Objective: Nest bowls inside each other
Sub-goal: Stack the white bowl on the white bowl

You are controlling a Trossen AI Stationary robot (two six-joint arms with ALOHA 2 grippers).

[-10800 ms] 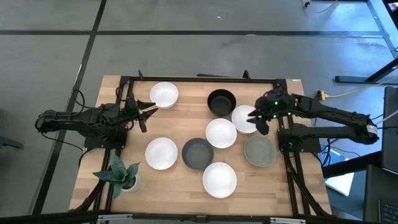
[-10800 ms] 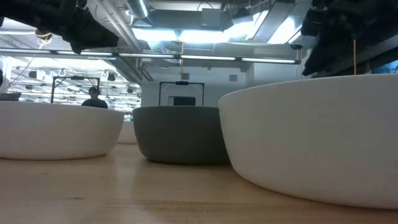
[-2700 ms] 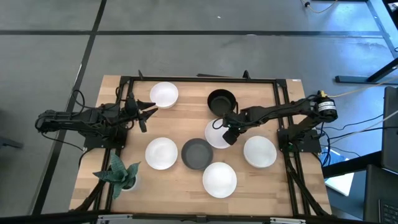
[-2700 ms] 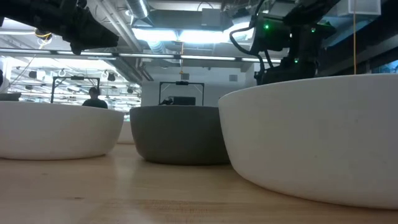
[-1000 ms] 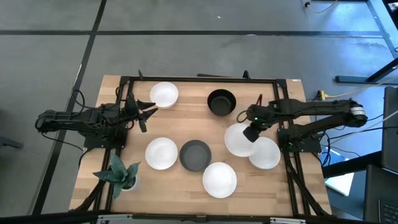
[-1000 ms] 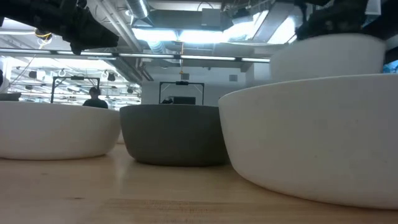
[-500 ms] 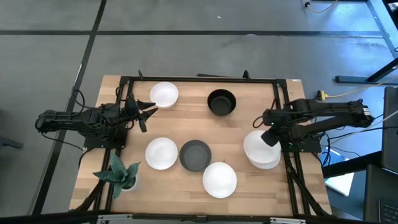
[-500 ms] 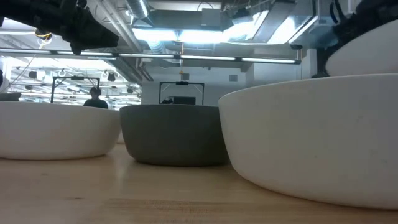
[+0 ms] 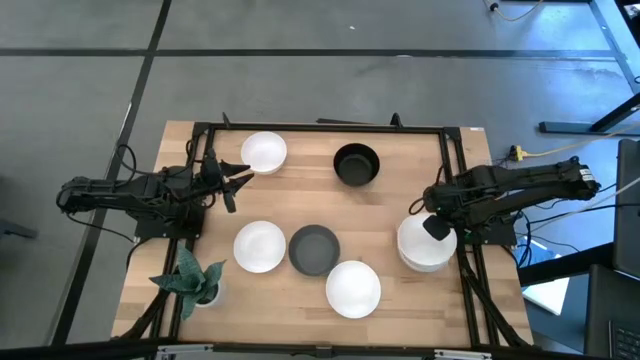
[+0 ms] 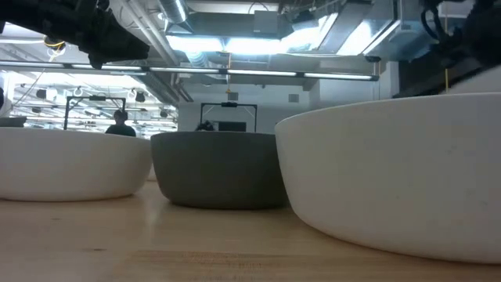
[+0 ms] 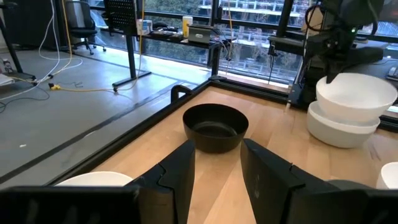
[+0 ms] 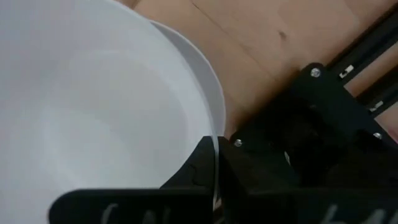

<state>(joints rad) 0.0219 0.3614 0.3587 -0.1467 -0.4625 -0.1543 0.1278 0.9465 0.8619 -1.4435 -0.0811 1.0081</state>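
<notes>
Right claw [image 9: 434,227] clenched on white bowl [image 9: 418,240] rim, over bowl stack; left claw [image 9: 232,183] released, idle.

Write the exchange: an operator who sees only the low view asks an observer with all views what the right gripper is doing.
Operator: Is the right gripper holding anything?
Observer: Yes, the right gripper is shut on the rim of a white bowl.
Operator: Where is that bowl?
Observer: It is held just over a bowl stack at the right edge of the table.
</notes>
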